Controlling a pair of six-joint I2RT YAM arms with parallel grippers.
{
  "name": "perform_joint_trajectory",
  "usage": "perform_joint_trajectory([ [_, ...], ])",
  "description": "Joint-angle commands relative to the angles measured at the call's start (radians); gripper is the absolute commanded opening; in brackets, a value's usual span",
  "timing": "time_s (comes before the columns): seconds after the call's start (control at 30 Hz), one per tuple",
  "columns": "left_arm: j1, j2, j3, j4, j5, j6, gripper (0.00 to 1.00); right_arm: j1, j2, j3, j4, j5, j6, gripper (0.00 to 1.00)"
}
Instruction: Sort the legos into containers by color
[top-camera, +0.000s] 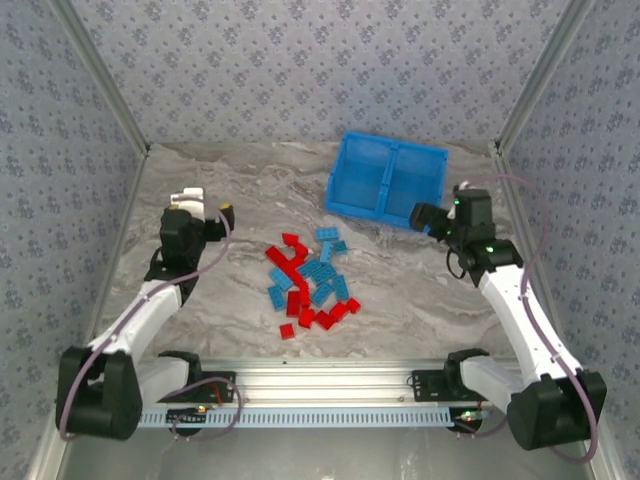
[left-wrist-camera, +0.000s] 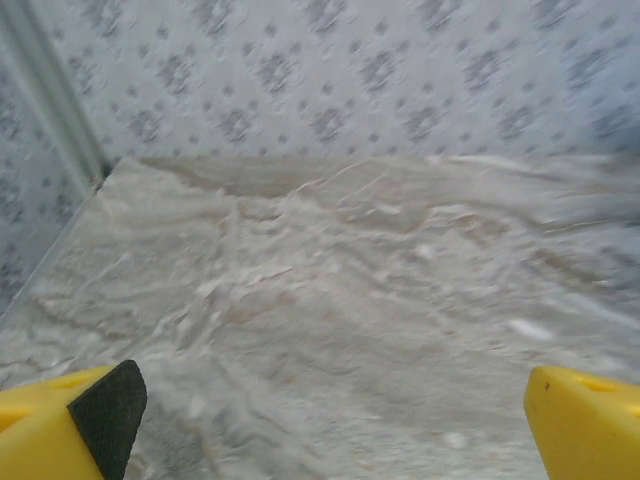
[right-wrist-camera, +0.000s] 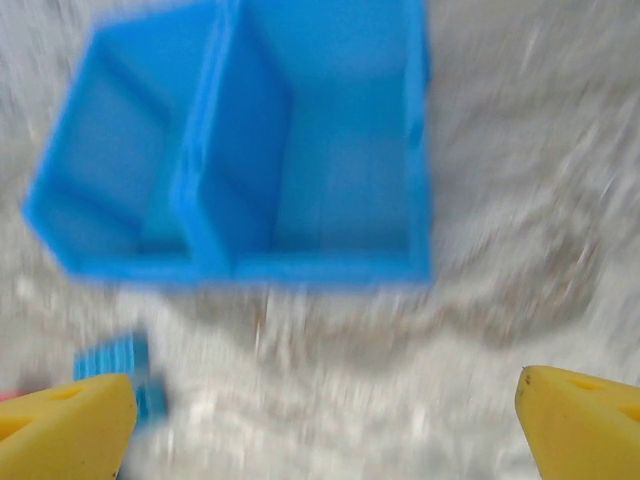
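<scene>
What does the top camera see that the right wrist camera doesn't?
Top camera: the left arm and right arm. Right wrist camera: its own yellow jaws, spread wide, and a blurry close look into both compartments of the blue bin. Both: the bin, red and blue legos and the marble table.

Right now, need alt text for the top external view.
A loose pile of red and light blue legos lies mid-table on a marbled top, with an empty two-compartment blue bin behind it to the right. The left gripper and right gripper hover open on either side, the right one at the bin's near corner.
</scene>
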Motion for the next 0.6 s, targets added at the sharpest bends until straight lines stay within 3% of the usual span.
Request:
perform_joint_trajectory([
  [0.0, -0.083, -0.085, 0.131, -0.335, 0.112, -0.029, 0.99, 0.091, 0.074, 0.034, -0.276, -0.103, 0.076, 1.00],
  [0.27, -0.274, -0.131, 0.360, -0.815, 0.480, 0.196, 0.99, 0.456, 0.119, -0.125, -0.178, -0.080, 0.074, 1.00],
  [0.43, -0.339, -0.139, 0.404, -0.998, 0.510, 0.333, 0.99, 0.672, 0.178, -0.165, -0.133, -0.019, 0.003, 0.99],
  [0.57, -0.339, -0.174, 0.343, -0.948, 0.488, 0.397, 0.99, 0.722, 0.265, -0.173, -0.071, 0.019, -0.039, 0.86],
])
